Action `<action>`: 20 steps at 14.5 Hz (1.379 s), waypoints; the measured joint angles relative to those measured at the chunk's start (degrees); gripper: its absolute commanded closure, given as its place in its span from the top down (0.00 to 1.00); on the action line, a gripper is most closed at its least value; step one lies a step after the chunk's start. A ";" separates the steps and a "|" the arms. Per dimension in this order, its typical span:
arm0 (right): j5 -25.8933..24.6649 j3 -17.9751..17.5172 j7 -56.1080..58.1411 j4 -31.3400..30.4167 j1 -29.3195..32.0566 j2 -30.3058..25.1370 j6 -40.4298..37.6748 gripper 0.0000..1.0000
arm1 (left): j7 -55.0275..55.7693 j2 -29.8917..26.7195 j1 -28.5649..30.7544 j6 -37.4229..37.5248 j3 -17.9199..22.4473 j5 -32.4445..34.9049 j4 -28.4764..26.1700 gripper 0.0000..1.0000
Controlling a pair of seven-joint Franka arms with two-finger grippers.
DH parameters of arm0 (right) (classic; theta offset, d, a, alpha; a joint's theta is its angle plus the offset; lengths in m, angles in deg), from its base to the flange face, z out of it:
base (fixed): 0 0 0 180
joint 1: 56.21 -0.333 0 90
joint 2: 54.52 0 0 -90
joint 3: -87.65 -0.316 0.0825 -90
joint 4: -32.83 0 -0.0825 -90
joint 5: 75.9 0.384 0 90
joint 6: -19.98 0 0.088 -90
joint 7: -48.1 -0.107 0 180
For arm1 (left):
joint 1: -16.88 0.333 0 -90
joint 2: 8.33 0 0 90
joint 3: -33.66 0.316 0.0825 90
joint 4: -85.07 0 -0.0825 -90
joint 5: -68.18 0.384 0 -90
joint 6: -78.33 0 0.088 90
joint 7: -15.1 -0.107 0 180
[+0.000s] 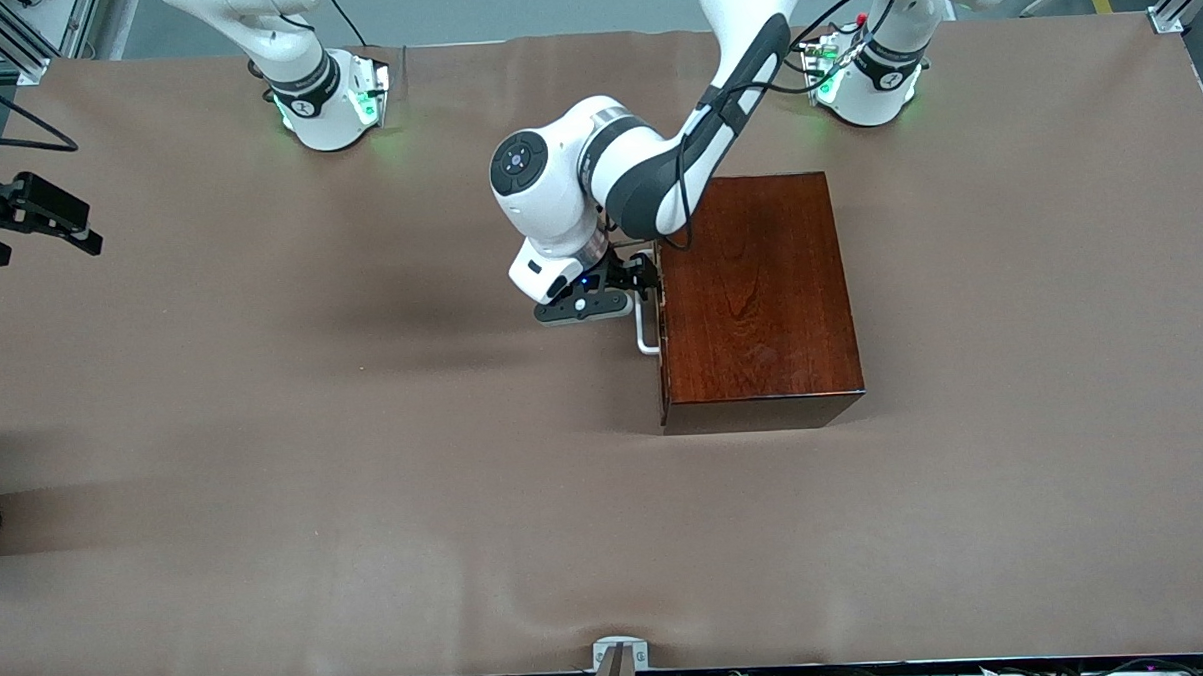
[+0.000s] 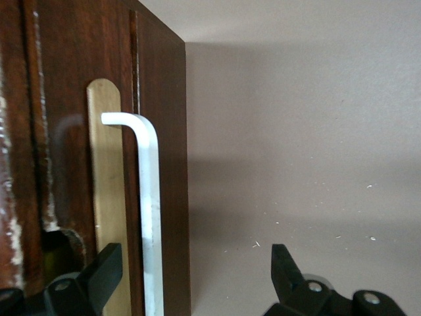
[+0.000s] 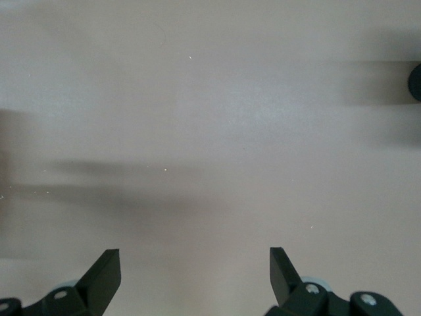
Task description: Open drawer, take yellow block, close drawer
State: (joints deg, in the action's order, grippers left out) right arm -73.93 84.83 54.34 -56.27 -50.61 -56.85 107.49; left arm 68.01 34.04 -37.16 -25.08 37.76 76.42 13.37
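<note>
- Right of centre in the front view stands the box (image 1: 755, 303) on the brown table (image 1: 266, 470), its drawer (image 2: 108, 191) shut
- Left wrist view alone shows the white handle (image 2: 150, 210) between the spread fingers of the left gripper (image 2: 197, 280); nothing clamped
- Right gripper (image 3: 195, 276) open over bare table, waiting
- Yellow block hidden
</note>
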 measured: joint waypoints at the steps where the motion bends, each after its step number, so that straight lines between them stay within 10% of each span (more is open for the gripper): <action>1: 0.00 0.06 0.00 0.00 0.01 0.00 -0.06 1.00 | 0.00 0.29 -0.03 0.00 0.00 0.00 0.00 1.00; 20: 0.00 -0.81 0.00 0.03 -0.01 0.00 -0.14 1.00 | 11.12 2.22 -1.70 -15.13 -1.46 0.16 -0.04 1.00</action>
State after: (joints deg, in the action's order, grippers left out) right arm -73.93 84.03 54.35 -56.24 -50.62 -56.85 107.35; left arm 79.13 36.26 -38.85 -40.21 36.30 76.58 13.33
